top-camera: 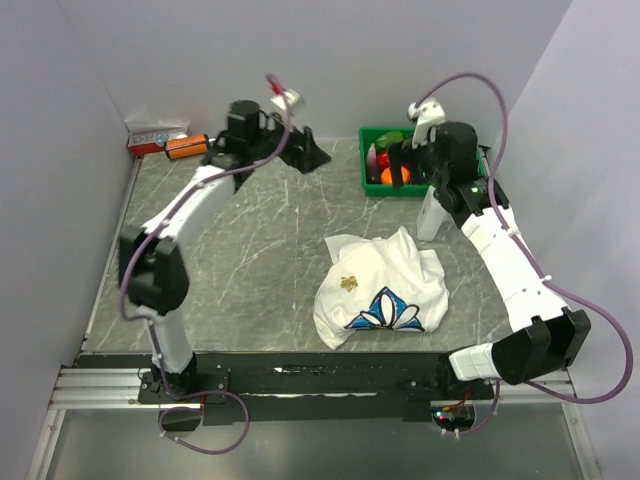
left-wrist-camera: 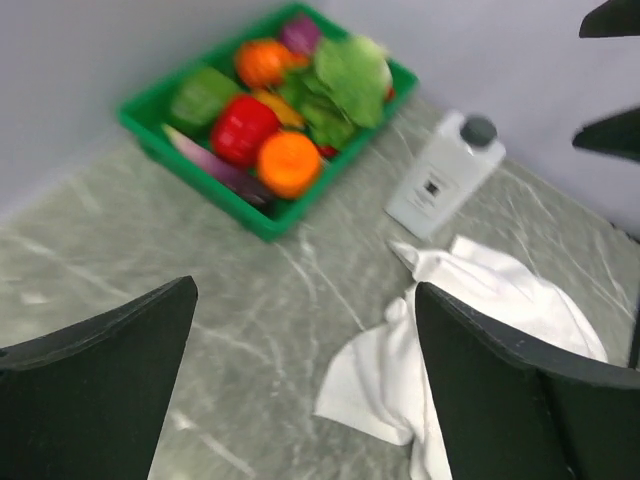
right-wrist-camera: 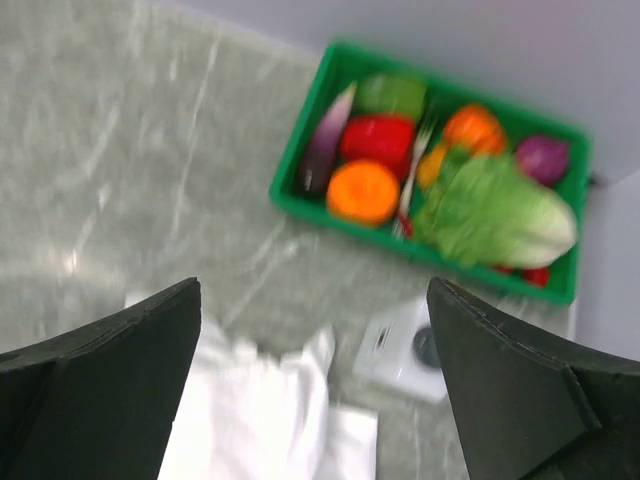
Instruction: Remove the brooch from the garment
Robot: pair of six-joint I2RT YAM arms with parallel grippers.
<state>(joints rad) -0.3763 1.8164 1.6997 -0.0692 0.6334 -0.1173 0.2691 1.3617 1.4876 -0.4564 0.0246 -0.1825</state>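
The garment (top-camera: 385, 290) is a crumpled white T-shirt with part of a blue print showing, lying right of the table's middle. The brooch (top-camera: 349, 283), a tiny gold pin, sits on its left part. My left gripper (top-camera: 305, 152) is open and empty, raised at the far middle of the table, well away from the shirt. My right gripper (top-camera: 397, 165) is open and empty, high over the green bin. The left wrist view shows the shirt (left-wrist-camera: 470, 320) beyond my open gripper (left-wrist-camera: 305, 380). The right wrist view shows the shirt (right-wrist-camera: 260, 420) below my open gripper (right-wrist-camera: 312, 390). The brooch shows in neither wrist view.
A green bin (top-camera: 368, 178) of toy vegetables stands at the back right, also in the left wrist view (left-wrist-camera: 150, 125) and the right wrist view (right-wrist-camera: 300, 150). A white bottle (top-camera: 433, 215) stands by the shirt. Small boxes (top-camera: 165, 142) lie in the back-left corner. Walls enclose three sides.
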